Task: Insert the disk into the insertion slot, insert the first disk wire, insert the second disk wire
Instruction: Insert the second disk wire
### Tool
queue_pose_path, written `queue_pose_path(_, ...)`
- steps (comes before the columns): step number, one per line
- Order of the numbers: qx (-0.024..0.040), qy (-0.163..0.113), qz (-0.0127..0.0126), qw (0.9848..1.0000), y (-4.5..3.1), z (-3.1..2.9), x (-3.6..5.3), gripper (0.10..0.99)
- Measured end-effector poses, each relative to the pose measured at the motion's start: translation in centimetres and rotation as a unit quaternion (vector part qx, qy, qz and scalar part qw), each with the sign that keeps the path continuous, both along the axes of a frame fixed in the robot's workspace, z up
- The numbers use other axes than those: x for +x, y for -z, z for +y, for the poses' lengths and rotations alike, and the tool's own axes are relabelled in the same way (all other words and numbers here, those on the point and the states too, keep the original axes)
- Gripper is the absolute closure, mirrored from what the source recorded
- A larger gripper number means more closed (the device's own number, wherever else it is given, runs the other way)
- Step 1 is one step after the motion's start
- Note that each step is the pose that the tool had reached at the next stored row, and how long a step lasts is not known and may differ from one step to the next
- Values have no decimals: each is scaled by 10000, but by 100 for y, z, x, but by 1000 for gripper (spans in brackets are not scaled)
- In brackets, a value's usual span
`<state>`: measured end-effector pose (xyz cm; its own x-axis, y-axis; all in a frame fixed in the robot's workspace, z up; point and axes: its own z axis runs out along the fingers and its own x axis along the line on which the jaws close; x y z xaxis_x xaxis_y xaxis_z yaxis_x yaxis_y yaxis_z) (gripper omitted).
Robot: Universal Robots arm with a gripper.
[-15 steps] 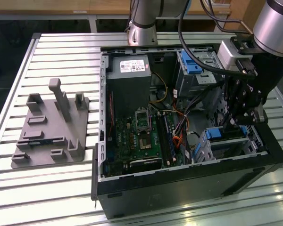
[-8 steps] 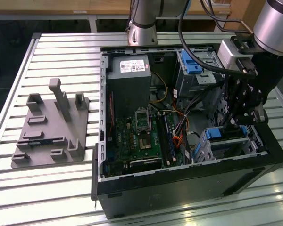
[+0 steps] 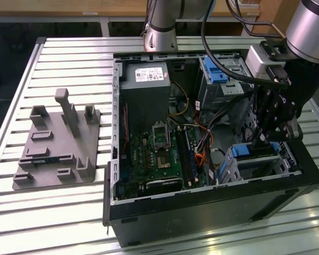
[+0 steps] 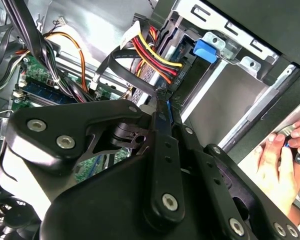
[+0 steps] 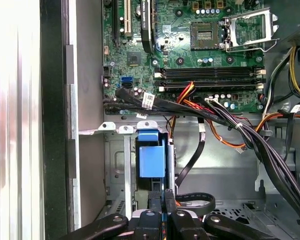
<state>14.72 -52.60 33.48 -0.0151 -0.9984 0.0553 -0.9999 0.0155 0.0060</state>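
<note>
The gripper [image 3: 261, 139] is reaching into the insertion slot [image 3: 260, 164], fingers [image 4: 165, 130] pressed narrow together over the disk's [image 3: 243, 151] blue carrier.

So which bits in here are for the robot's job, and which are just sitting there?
For the job:
- gripper, right over the slot
- disk, the blue-framed part at the slot, as far as I can tell
- insertion slot, the grey metal cage

Just sitting there:
- red and yellow wires
- grey fixture plate on the table
- power supply box
- motherboard
- taller bay
</note>
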Motion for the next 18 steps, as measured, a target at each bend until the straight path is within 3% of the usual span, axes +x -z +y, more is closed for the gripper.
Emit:
queue_pose_path(16, -14, 0, 0, 10000, 61, -3, 4, 941)
queue_pose_path(18, -15, 0, 0, 10000, 51, -3, 4, 871)
